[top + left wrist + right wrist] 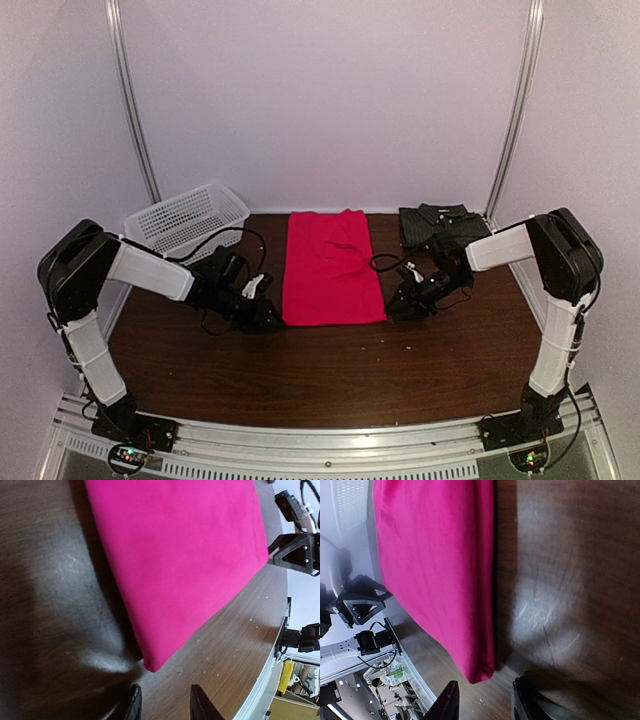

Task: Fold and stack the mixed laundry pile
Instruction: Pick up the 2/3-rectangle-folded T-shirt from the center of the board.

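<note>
1. Although the top view shows the whole bright red-pink cloth T-shirt (335, 268), folded into a long flat rectangle in the middle of the dark brown wooden table (330, 365), each wrist view cuts it off and keeps only one near corner.
2. Of the left gripper (165, 707), only two black fingertips show at the bottom edge of its wrist view. They stand parted with bare table between them and grip nothing. The T-shirt's near left corner lies just ahead of them, not touching.
3. The right gripper (482, 705) is cropped the same way. Its fingers are apart and empty, with the near right corner of the T-shirt just in front.
4. From above, both grippers are dark shapes against dark wood, low beside the T-shirt's near corners. Their jaws cannot be made out there.
5. How many layers the fold has cannot be told.
6. The dark charcoal pinstriped collared button shirt (440, 222) lies folded at the back right of the table, apart from the T-shirt. The right arm (500, 245) partly hides its near edge, and its stripes are barely legible.
7. The white plastic lattice basket (187, 218) sits at the back left.
</note>
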